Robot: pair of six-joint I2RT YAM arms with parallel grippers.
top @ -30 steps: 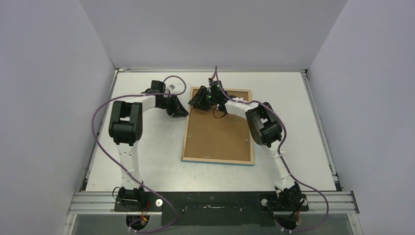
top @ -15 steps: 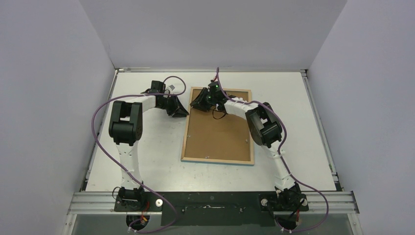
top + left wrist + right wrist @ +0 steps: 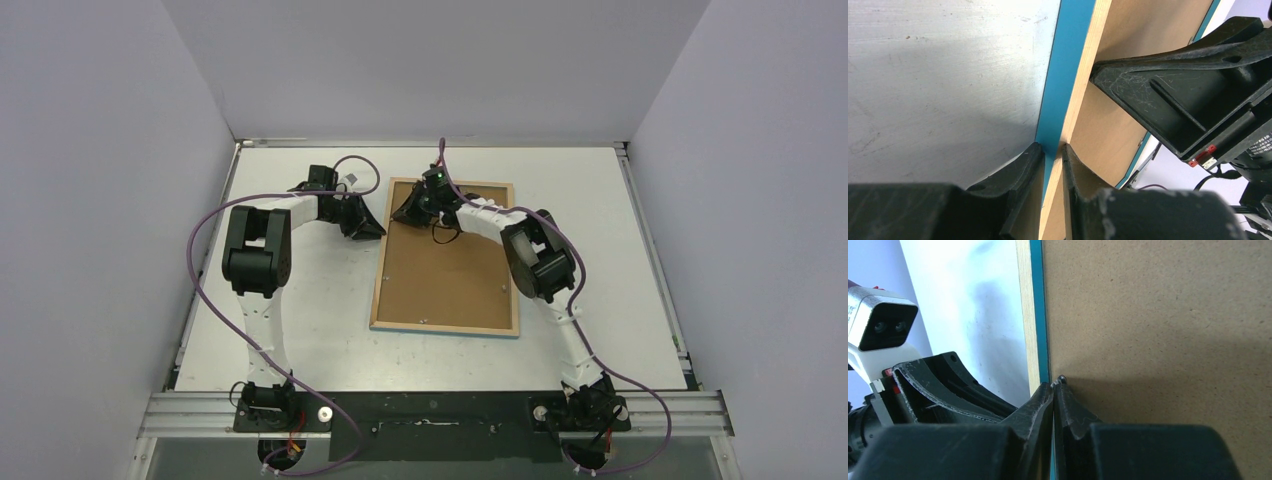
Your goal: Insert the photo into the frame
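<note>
White surface [image 3: 300, 330], three pale grey walls [image 3: 100, 200] round it. Counted: one frame [image 3: 446, 328], one brown backing board [image 3: 445, 270], two arms, two claws, two purple cables [image 3: 200, 260].

Frame lay back-up, roughly mid-surface and a bit toward the far wall, long sides running away from the arm bases. From above it read as a thin light-wood rim around the plain brown board. Close up in the left wrist view the rim showed a turquoise band right beside a pale wood strip; the right wrist view showed the same pair, with the speckled brown board filling the rest. A few tiny pale specks sat along the board's margins, too small to tell what they were.

Left arm [image 3: 258, 250] reached in from the left to the frame's left side, short of the far corner. Left claw [image 3: 1052, 149] was clamped on the frame's rim, one finger on the turquoise side, the other on the board side, rim pinched between them.

Right arm [image 3: 540, 262] bent over the board to the same side. Right claw [image 3: 1054, 386] was closed, fingers pressed together, tips at the seam where board met rim. A small dark tab sat at the tips; couldn't tell whether it was pinched. Both claws were near each other, each visible in the other's wrist view.
</note>
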